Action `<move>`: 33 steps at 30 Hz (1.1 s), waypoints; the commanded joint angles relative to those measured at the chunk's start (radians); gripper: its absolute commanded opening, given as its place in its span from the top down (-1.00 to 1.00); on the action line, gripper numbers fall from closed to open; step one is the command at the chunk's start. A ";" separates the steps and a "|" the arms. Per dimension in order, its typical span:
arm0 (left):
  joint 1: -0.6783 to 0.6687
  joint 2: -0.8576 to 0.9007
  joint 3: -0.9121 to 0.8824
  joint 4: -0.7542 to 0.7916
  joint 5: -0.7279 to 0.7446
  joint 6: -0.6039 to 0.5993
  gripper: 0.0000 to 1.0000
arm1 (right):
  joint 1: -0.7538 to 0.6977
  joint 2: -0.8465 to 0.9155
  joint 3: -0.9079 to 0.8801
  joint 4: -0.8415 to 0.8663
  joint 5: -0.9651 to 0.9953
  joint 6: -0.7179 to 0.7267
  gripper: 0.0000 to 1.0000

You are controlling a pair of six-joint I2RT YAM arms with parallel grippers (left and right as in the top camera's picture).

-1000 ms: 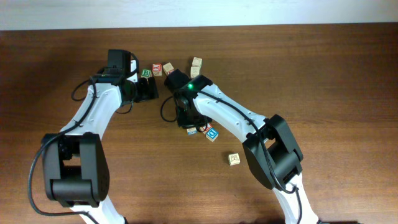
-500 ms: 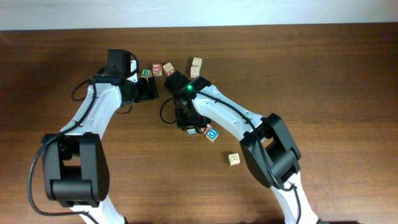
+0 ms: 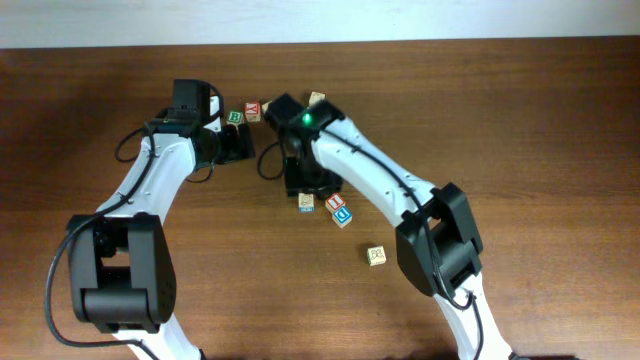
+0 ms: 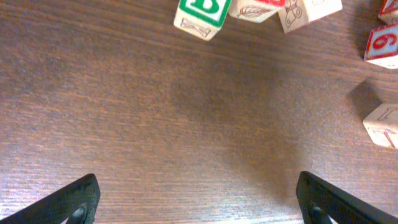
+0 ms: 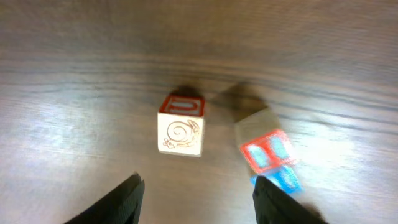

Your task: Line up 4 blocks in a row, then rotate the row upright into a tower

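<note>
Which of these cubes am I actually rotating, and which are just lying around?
In the job: red-topped snail cube; red-faced cube beside it; blue cube. The fourth I cannot pick out.
Lying about: green "B" cube; yellow-faced cube.

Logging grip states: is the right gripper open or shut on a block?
Open. The right gripper has its fingers apart, bare table between them; the red-topped block sits beyond the tips, untouched.
</note>
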 commanded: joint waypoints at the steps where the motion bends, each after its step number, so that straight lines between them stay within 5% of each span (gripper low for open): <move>1: 0.003 -0.006 0.012 0.002 -0.004 0.008 -0.98 | -0.072 -0.010 0.089 -0.121 0.006 -0.066 -0.15; 4: 0.003 -0.006 0.012 0.002 -0.004 0.008 -0.99 | -0.112 -0.009 -0.099 -0.026 0.005 0.068 -0.15; 10: 0.003 -0.006 0.012 0.002 -0.004 0.008 -0.98 | -0.111 -0.009 -0.266 0.148 -0.105 0.081 -0.11; 22: 0.003 -0.006 0.012 0.002 -0.004 0.008 -0.98 | -0.109 -0.010 -0.268 0.204 -0.101 -0.010 0.64; 28: 0.003 -0.006 0.012 0.002 -0.004 0.008 -0.98 | -0.085 -0.010 -0.268 0.240 -0.111 -0.010 0.63; 33: 0.003 -0.006 0.012 0.002 -0.004 0.008 -0.98 | -0.085 -0.010 -0.261 0.220 -0.112 -0.010 0.24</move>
